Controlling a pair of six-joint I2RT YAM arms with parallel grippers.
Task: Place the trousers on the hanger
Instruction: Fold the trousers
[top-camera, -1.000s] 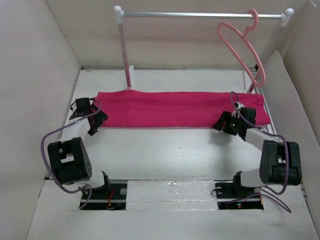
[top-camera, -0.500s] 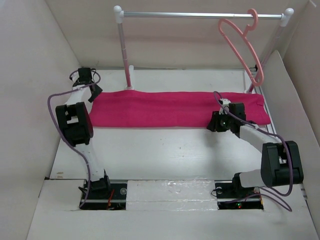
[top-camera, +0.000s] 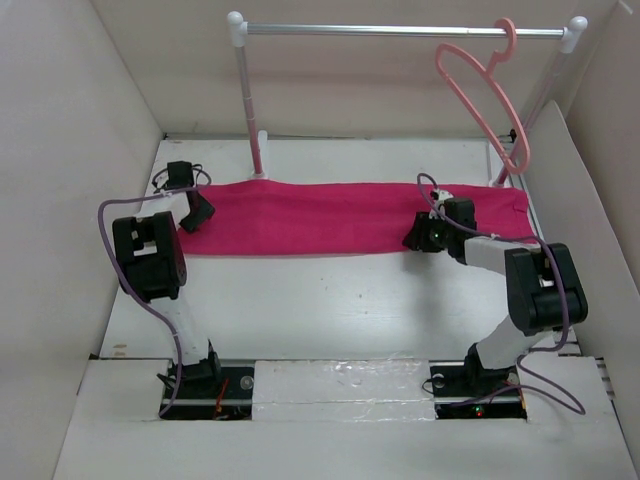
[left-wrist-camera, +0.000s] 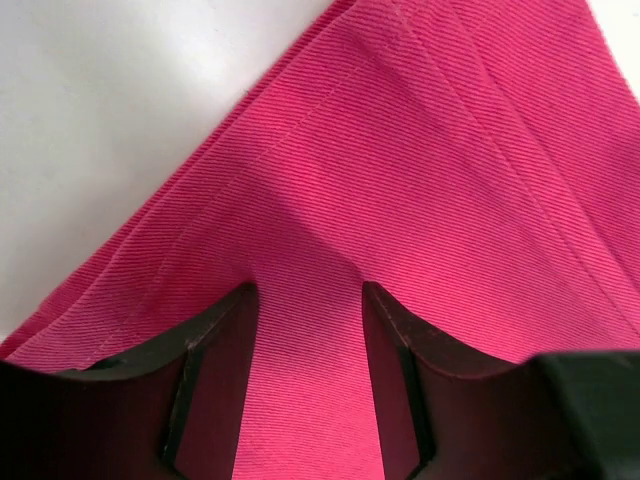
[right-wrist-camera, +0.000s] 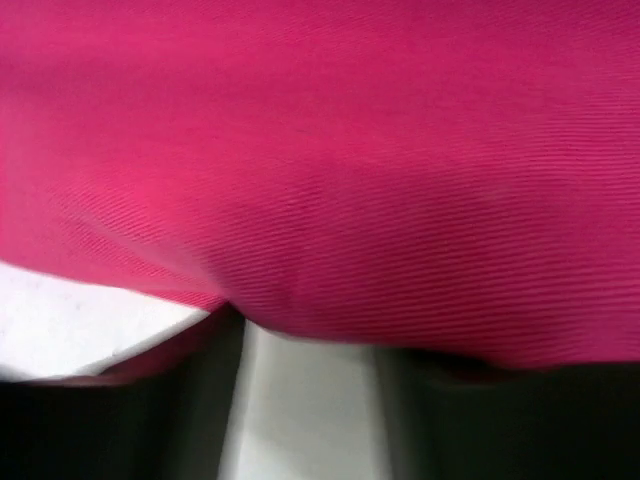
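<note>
The magenta trousers (top-camera: 340, 218) lie folded into one long strip across the white bench (top-camera: 330, 300), below the garment rail (top-camera: 400, 31). The pale-pink hanger (top-camera: 480, 95) hangs by its hook from the rail's right end, apart from the cloth. The jaws of the left arm (top-camera: 150, 255) stand spread at the strip's left end, their fingers (left-wrist-camera: 215, 380) set on the fabric with cloth between. The jaws of the right arm (top-camera: 540, 290) are spread at the near edge toward the right end, with bare bench between the blurred fingers (right-wrist-camera: 190, 400).
</note>
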